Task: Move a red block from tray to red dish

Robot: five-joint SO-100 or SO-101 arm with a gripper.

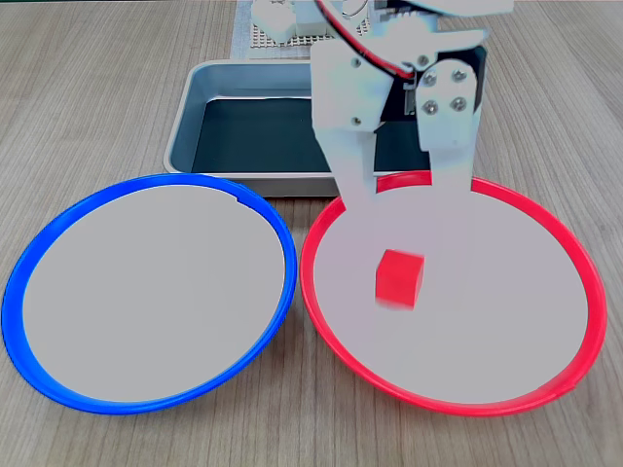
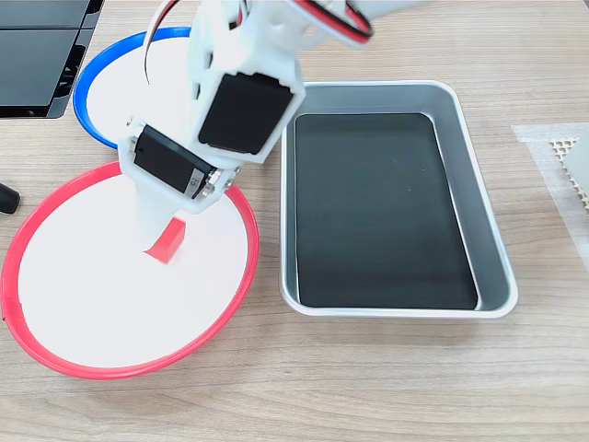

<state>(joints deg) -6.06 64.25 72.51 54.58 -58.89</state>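
I see the red block inside the red dish, just below and nearer than my gripper. The fingers stand apart, released, holding nothing; the block looks blurred, perhaps falling. The tray behind is without blocks. I judge only retreat upward remains.
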